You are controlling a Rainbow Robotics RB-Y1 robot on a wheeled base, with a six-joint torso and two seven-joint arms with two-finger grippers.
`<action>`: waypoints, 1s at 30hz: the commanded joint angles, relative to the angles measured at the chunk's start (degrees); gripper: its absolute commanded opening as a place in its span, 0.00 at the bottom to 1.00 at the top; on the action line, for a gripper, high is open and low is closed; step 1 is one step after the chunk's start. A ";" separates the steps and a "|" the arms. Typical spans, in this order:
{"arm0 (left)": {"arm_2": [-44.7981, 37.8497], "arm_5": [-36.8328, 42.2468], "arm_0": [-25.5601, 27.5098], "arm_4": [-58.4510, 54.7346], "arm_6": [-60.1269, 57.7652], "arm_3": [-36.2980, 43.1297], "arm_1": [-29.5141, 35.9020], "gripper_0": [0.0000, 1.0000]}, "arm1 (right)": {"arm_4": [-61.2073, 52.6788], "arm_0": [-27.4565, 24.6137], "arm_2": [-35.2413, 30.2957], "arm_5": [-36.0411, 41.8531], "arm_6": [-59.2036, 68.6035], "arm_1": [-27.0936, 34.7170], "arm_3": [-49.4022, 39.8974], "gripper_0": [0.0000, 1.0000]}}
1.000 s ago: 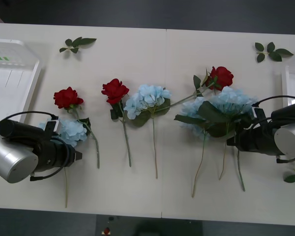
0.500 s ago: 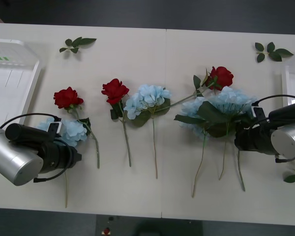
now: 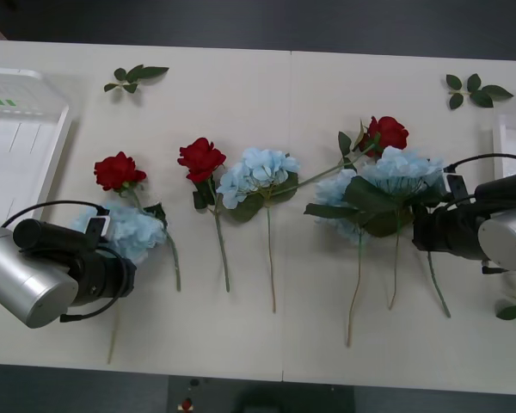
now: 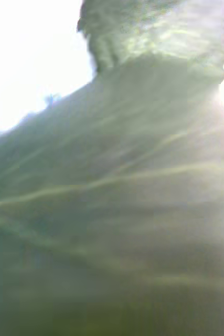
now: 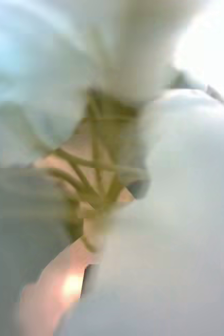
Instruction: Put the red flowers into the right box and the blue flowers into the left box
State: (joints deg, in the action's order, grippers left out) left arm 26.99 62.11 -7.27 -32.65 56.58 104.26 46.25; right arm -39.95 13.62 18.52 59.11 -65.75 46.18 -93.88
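The blue flowers (image 3: 260, 172) lie in a row across the table (image 3: 241, 95), mixed with 3 red flowers (image 3: 200, 158). 1 blue flower (image 3: 131, 231) lies by the left tool (image 3: 127, 274), with its thin stem running toward the near edge. From the left wrist, pale petals (image 5: 49, 79) and forked green stalks (image 5: 93, 178) sit right against the camera. 2 more blue flowers (image 3: 396, 176) are bunched together by the right tool (image 3: 420, 231), with a red flower (image 3: 385, 133) just behind them. A big green leaf (image 4: 112, 199) sits right against the right wrist camera.

Both tools are closed, but I cannot tell whether either has hold of a stem, because the petals and leaves hide the fingers.

The left box (image 3: 17, 146) is at the far left of the table. The rim of the right box (image 3: 509, 138) peeks in at the far right.

Here is what could go wrong. On the right, the 2 blue flowers and the red flower's long stem are tangled, so a lift might drag the wrong flower along. Those blue flowers also need to go to the left box, well apart from the right tool. On the left, the stem is thin and could slip out. Its leaves touch a red flower (image 3: 117, 170) stem, which could get pulled too.
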 commanded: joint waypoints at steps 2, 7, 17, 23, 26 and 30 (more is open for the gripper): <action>-1.15 -0.41 -0.28 0.66 -1.56 0.85 1.74 0.00 | -1.36 1.06 -4.46 0.04 3.70 4.27 -2.71 0.00; -3.70 0.64 -0.20 0.31 -1.29 3.14 4.38 0.00 | -6.02 1.06 -8.85 0.39 4.05 6.73 -4.21 0.00; -17.77 12.24 -0.28 -7.25 -1.03 18.17 15.10 0.00 | -7.60 1.85 -22.21 13.23 3.79 8.40 -7.46 0.00; -26.55 13.83 -0.37 -10.94 -0.85 19.13 19.67 0.00 | -6.10 3.52 -27.48 19.38 3.35 9.54 -7.46 0.00; -29.72 13.12 -1.95 -10.86 0.03 14.12 21.78 0.00 | -2.06 4.84 -30.82 24.56 3.08 10.16 -7.11 0.00; -28.84 8.38 -6.35 -10.94 2.05 4.63 22.75 0.00 | -0.57 7.04 -33.46 26.50 2.03 10.95 -2.36 0.00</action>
State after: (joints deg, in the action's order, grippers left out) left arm -3.67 73.11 -9.35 -43.60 56.59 113.52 67.55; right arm -40.83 18.17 -13.17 85.91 -63.88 54.80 -98.55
